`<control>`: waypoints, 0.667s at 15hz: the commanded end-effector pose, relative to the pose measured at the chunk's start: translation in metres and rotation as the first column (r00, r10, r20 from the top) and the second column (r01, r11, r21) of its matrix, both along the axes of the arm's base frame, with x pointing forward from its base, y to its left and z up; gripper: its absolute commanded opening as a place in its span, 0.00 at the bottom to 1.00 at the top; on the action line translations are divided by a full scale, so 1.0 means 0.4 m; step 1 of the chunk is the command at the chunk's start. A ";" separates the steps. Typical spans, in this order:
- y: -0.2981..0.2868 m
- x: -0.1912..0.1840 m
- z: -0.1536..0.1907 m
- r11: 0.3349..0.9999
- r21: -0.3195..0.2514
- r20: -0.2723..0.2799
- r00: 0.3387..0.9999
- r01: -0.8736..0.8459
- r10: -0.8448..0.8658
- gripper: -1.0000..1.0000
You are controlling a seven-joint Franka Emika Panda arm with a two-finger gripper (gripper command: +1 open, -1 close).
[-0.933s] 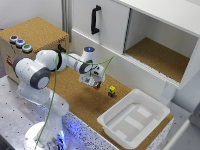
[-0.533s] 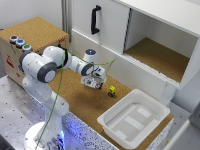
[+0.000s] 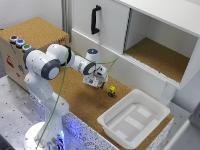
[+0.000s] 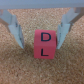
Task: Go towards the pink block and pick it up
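Observation:
The pink block (image 4: 45, 44) is a pinkish-red cube with the black letters D and L, lying on the cork surface. In the wrist view it sits between my two fingers (image 4: 15, 31), close to the right one, with a wider gap on the left. My gripper (image 4: 40, 46) is open and straddles the block without touching it. In the exterior view my gripper (image 3: 96, 82) is low over the cork surface in front of the white cabinet. There the block is hidden under the hand.
A small yellow-and-black block (image 3: 112, 90) lies just to the exterior view's right of the gripper. A white tray (image 3: 118, 131) stands further right, near the front. The white cabinet (image 3: 107, 30) with a black handle (image 3: 94, 20) is behind. A button box (image 3: 35, 35) stands at the left.
The gripper has barely moved, while the arm's elbow swung to the exterior view's right.

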State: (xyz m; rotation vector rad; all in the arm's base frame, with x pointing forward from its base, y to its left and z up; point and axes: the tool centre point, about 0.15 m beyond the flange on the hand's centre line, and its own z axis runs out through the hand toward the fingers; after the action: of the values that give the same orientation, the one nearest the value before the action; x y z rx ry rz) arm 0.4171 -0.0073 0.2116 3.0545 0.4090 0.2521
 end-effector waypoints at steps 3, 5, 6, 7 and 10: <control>-0.025 0.018 -0.016 0.999 -0.030 -0.042 0.999 0.029 -0.031 0.00; -0.030 0.016 -0.007 0.999 -0.024 -0.033 0.999 0.034 -0.035 0.00; -0.031 0.016 -0.001 0.999 -0.027 -0.031 0.999 0.032 -0.033 0.00; -0.034 0.017 0.009 0.999 -0.032 -0.027 0.999 0.033 -0.034 0.00; -0.022 0.008 0.088 0.998 -0.058 0.011 1.000 0.019 -0.018 0.00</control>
State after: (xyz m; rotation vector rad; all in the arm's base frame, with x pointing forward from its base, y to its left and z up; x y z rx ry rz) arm 0.4180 -0.0167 0.2131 3.0558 0.3730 0.2544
